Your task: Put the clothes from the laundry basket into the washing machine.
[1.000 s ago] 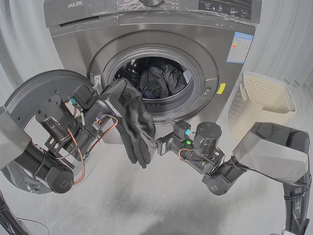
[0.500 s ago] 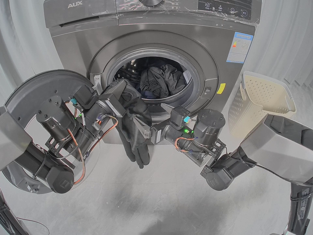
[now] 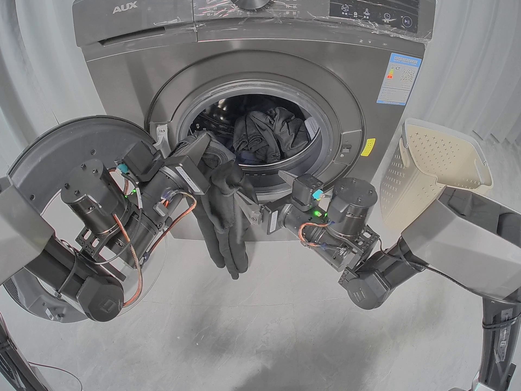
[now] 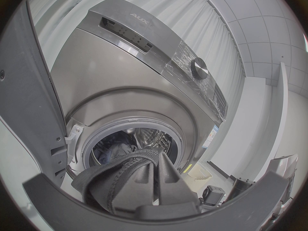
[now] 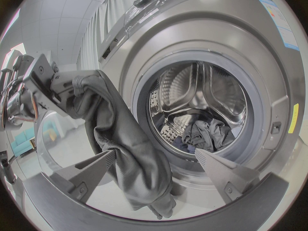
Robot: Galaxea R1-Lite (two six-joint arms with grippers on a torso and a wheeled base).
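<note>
A dark garment (image 3: 225, 224) hangs from my left gripper (image 3: 206, 150), which is shut on its top edge just left of the washing machine's round opening (image 3: 260, 137). In the left wrist view the gripper (image 4: 157, 167) pinches the dark fabric (image 4: 112, 177). My right gripper (image 3: 259, 191) is open beside the hanging cloth, below the opening. In the right wrist view its fingers (image 5: 102, 161) straddle the garment (image 5: 128, 138), which lies against one finger. More dark clothes (image 3: 271, 128) sit in the drum (image 5: 205, 135).
The machine's door (image 3: 70, 147) stands swung open at the left, behind my left arm. A cream perforated laundry basket (image 3: 434, 169) stands at the right of the machine. Bare grey floor (image 3: 260, 327) lies in front.
My right arm rose and stayed beside the hanging garment, gripper still open. The garment now hangs narrower and straighter. The left arm stayed put.
</note>
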